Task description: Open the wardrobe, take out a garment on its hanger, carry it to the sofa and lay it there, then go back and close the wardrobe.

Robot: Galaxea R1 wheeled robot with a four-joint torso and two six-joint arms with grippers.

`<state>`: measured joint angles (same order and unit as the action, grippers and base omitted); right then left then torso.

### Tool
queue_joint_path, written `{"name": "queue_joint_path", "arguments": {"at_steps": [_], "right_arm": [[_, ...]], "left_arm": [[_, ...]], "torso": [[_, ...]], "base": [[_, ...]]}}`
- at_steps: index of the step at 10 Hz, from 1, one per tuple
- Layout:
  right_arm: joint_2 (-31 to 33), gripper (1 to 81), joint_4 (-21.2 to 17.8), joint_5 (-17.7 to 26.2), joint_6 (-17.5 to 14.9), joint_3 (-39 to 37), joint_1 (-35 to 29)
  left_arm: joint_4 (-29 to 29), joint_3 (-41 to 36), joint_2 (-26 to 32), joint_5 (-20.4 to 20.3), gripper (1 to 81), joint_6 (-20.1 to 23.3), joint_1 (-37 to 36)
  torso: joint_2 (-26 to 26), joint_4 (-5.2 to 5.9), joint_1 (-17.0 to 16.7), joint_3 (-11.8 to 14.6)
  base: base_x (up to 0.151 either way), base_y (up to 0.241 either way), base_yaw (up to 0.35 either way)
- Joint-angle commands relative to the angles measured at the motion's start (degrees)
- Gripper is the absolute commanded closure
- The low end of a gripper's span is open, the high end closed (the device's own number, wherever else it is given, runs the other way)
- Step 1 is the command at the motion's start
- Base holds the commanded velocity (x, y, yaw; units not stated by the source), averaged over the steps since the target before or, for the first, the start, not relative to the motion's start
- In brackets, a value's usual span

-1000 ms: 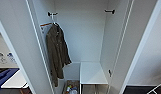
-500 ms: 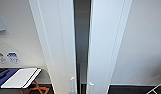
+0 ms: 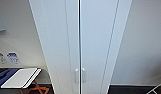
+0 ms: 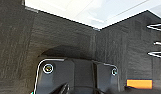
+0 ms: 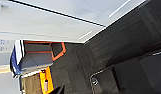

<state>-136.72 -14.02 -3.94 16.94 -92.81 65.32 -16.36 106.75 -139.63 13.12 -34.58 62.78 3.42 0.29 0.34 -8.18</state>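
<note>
The wardrobe is seen straight ahead in the head view with both doors shut, its two small vertical handles side by side at the middle seam. To its left, a white folding chair with orange legs stands on the dark carpet. Whether either arm's jaws are apart or together cannot be told from the wrist views.

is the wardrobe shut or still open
Shut. In the head view both doors of the wardrobe meet at a thin dark seam, with the handles side by side; no interior shows.
</note>
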Motion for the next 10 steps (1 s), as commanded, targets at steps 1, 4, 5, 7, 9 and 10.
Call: {"name": "queue_joint_path", "arguments": {"at_steps": [1,4,5,7,9,10], "right_arm": [[-9.21,1.0,9.27,4.55,-0.51,-14.49,3.11],[-18.4,1.0,14.01,7.62,-0.6,-30.51,7.41],[-21.68,1.0,15.5,8.24,-0.6,-36.18,8.73],[-27.32,1.0,18.76,8.42,-0.69,-45.96,11.81],[-31.61,1.0,22.71,8.42,-0.69,-52.8,14.0],[-33.81,1.0,24.64,8.33,-0.69,-56.48,15.24]], "left_arm": [[-10.09,8.47,-7.95,-5.73,1.0,0.75,6.86],[-13.33,25.29,-17.49,-9.94,1.0,1.19,13.19],[-14.22,30.25,-20.68,-10.12,1.0,1.19,14.26],[-15.63,39.23,-25.97,-10.13,1.0,1.27,15.93],[-16.6,45.81,-30.96,-10.04,1.0,1.27,16.54],[-16.6,48.36,-32.99,-9.95,1.0,1.27,16.54]], "torso": [[0.0,0.0,0.0,0.0],[0.0,0.0,-0.02,0.0],[0.0,0.0,-0.02,0.0],[0.0,0.0,-0.05,0.02],[0.0,0.0,-0.05,0.02],[0.0,0.0,-0.05,0.05]], "base": [[0.0,0.0,0.0],[0.0,0.0,0.0],[0.0,0.0,0.0],[0.0,0.0,0.0],[0.0,0.0,0.0],[0.0,0.0,0.0]]}}
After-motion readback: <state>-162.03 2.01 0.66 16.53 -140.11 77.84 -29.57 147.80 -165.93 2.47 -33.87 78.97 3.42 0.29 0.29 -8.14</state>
